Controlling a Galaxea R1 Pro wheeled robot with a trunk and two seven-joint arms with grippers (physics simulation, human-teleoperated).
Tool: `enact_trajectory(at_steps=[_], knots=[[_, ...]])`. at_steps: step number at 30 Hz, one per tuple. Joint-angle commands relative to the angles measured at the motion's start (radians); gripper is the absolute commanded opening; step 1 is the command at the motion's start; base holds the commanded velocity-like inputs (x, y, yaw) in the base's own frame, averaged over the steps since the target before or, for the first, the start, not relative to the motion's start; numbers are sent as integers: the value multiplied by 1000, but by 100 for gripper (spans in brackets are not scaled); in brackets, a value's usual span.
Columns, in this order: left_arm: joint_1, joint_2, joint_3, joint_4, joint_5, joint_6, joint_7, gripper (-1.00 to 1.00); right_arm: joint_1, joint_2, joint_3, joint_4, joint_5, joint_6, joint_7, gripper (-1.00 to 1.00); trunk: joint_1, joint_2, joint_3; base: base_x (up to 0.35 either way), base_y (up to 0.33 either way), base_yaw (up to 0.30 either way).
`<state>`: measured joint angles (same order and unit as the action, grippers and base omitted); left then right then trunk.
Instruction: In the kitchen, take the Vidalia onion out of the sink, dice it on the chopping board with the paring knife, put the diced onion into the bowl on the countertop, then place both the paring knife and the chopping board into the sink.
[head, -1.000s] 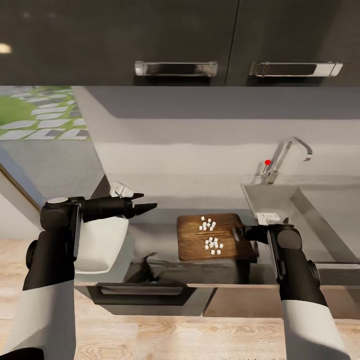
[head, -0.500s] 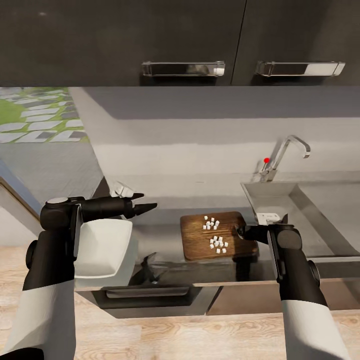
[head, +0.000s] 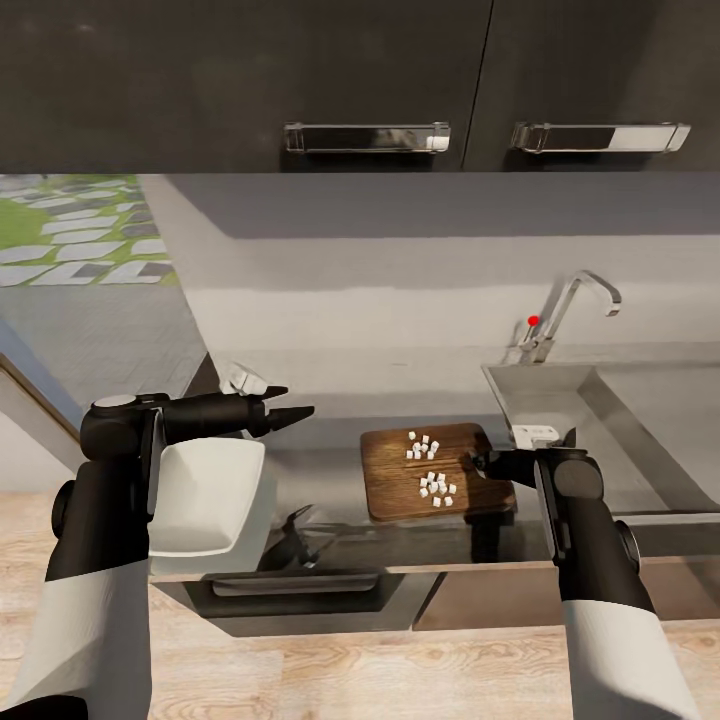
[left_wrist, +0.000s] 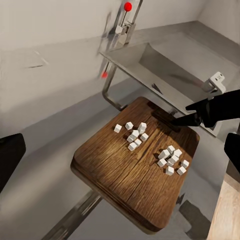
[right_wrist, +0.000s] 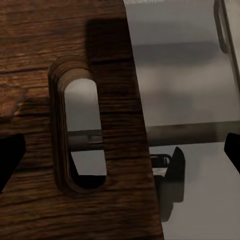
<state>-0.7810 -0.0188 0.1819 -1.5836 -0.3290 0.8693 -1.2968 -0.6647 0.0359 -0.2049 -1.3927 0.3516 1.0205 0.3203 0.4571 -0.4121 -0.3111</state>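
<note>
The brown chopping board (head: 395, 490) lies on the grey countertop (head: 320, 465) with several white cubes of diced onion (head: 430, 470) on it. My right gripper (head: 480, 463) is open at the board's right end, its fingers spread either side of the oblong slot handle (right_wrist: 82, 130). The white bowl (head: 205, 490) sits left of the board, partly under my left arm. Open and holding nothing, my left gripper (head: 290, 405) hovers above the gap between bowl and board. The steel sink (head: 560, 400) with its chrome tap (head: 575, 300) is to the right. The paring knife is out of view.
Dark upper cabinets with chrome handles (head: 365, 137) hang above the worktop. A drawer handle (head: 290, 583) runs below the counter's front edge. The grey back wall (head: 400, 290) stands behind, and a window onto a garden (head: 70, 225) is at the left.
The whole picture shifted slightly between one second and half a second ago, so the camera moved. Since then both arms, the board and the onion cubes stand as before.
</note>
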Motion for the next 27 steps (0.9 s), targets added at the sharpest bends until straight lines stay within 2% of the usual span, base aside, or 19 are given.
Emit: enact_trajectory(at_steps=[1,8,10,11,13,16,20,27], knots=[[-1,-1,2,-1,-10,10,-10,100,-1,-1,-2,-1,10,2,12,100,1,-2,-2,0,0,0],[-1,-11,1,-1,-10,10,-10,100,-1,-8,-2,0,10,1,14,100,1,-2,-2,0,0,0],[-1,-13,1,-1,-10,10,-10,100,-1,-19,-1,0,12,-1,16,100,1,-2,-2,0,0,0],[-1,-14,1,-1,-10,10,-10,100,-1,-47,0,0,12,-21,41,100,1,-2,-2,0,0,0],[-1,-15,1,-1,-10,10,-10,100,-1,-80,1,0,12,-57,93,100,1,-2,-2,0,0,0],[-1,-15,1,-1,-10,10,-10,100,-1,-102,1,0,12,-78,140,100,1,-2,-2,0,0,0],[-1,-15,1,-1,-10,10,-10,100,-1,-113,2,0,12,-87,167,100,1,-2,-2,0,0,0],[-1,-15,1,-1,-10,10,-10,100,-1,-116,5,1,15,-126,175,100,1,-2,-2,0,0,0]])
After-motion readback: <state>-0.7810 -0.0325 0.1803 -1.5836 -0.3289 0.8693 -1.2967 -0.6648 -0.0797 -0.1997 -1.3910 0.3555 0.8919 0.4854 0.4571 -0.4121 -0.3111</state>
